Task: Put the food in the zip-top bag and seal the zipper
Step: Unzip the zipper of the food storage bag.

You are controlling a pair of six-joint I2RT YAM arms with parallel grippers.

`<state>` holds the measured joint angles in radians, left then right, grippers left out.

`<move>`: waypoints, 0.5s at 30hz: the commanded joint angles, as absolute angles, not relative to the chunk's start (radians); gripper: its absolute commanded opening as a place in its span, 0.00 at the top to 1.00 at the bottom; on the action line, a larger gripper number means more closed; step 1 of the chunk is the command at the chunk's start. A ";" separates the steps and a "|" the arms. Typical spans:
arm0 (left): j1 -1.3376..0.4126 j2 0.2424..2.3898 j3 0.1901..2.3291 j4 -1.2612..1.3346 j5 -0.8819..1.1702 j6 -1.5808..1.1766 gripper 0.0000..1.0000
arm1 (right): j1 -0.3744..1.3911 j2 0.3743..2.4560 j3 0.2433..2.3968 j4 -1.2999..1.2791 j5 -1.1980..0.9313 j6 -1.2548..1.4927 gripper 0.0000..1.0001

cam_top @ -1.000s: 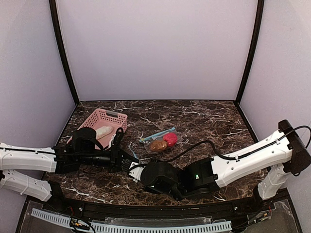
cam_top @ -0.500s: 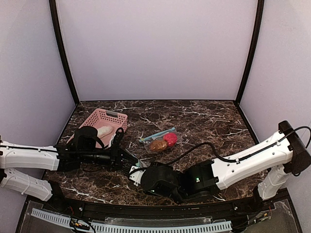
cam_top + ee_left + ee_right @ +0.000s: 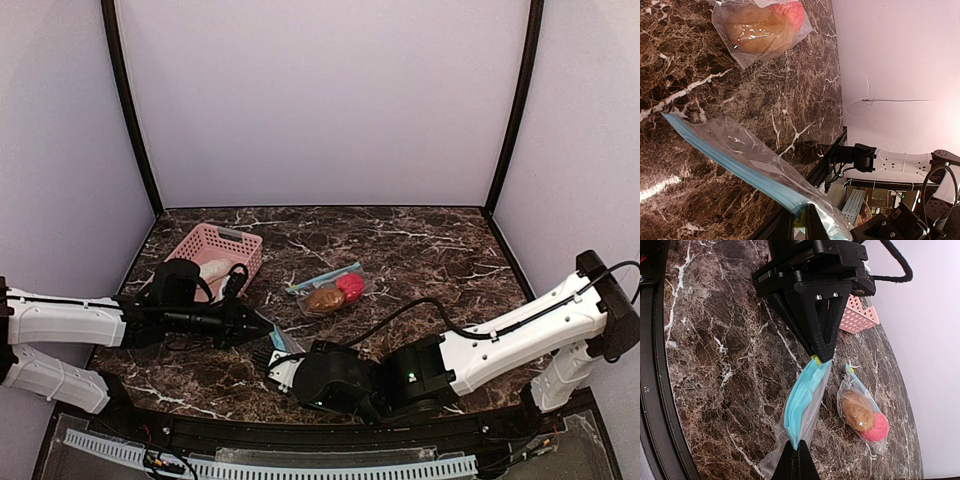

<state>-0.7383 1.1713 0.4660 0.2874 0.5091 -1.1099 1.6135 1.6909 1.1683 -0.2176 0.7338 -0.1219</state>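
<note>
left gripper [image 3: 822, 357] and right gripper [image 3: 796, 454] both pinched tight on the zip-top bag [image 3: 805, 405] near the same end of the zipper, far end free, near the marble table [image 3: 715, 365] front edge, bun [image 3: 857, 410] and red ball [image 3: 875, 427] in a second bag [image 3: 846, 390] just behind

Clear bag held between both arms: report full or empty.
Empty: the clear plastic bag with the blue zipper shows only brown marble tabletop through it.
</note>
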 commanded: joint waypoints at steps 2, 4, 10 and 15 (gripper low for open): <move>-0.668 1.190 0.439 0.242 0.445 -1.068 0.99 | 1.653 1.627 1.148 -0.229 0.726 -0.093 1.00; -0.655 1.195 0.439 0.241 0.452 -1.062 0.99 | 1.655 1.624 1.144 -0.235 0.726 -0.087 1.00; -0.618 1.209 0.444 0.237 0.469 -1.041 0.99 | 1.662 1.619 1.142 -0.247 0.733 -0.077 1.00; -0.582 1.220 0.444 0.236 0.483 -1.029 0.99 | 1.666 1.615 1.140 -0.258 0.739 -0.069 1.00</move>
